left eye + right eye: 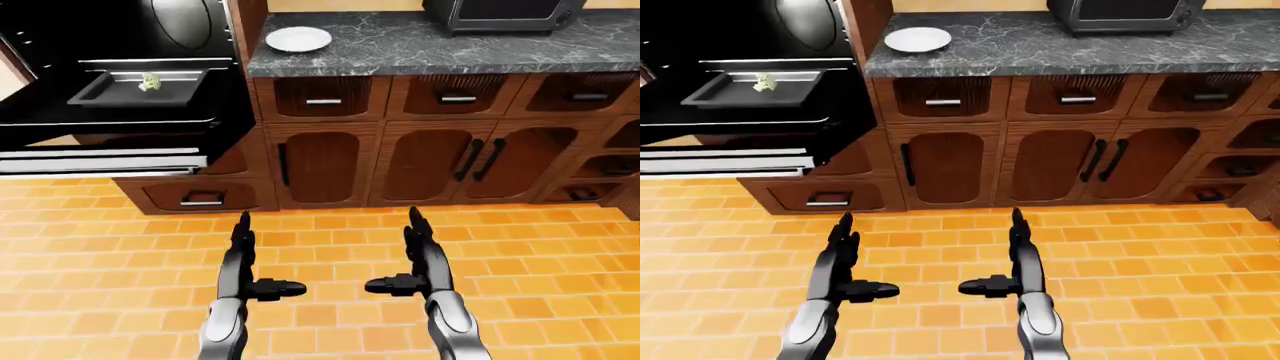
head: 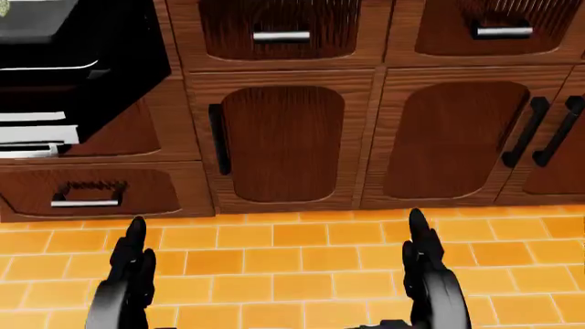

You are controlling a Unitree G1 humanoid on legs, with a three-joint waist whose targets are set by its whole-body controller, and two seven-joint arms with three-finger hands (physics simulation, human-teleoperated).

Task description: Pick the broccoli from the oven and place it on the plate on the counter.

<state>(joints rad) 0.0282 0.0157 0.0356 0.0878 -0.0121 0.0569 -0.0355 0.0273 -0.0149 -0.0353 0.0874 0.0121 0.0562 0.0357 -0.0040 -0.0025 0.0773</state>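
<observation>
Lower frame, left-eye view: the left hand (image 1: 243,259) and the right hand (image 1: 418,255) are raised side by side over the orange tiled floor (image 1: 560,255). Both are released. The fingers point toward the top of the frame, each thumb points inward toward the other hand, and neither hand touches any object. The two hands are well apart from each other and from the cabinets.

Middle of the frame: a run of dark wood base cabinets (image 1: 420,161) stands above the floor. It has a row of drawers with silver handles along its top and arched doors with black handles below. A separate low drawer (image 1: 200,196) with a silver handle sits at floor level toward the left.

Upper left of the frame: the black oven (image 1: 120,67) is open, with its door (image 1: 100,154) folded down. A dark tray (image 1: 135,90) is pulled out of the cavity. The broccoli (image 1: 150,82), small and pale green, lies on this tray near its middle.

Upper frame: the grey marbled worktop (image 1: 440,49) caps the cabinets. The white plate (image 1: 298,39) rests on the worktop near its left end, just right of the oven. A dark microwave oven (image 1: 500,15) stands on the worktop toward the upper right, well apart from the plate.
</observation>
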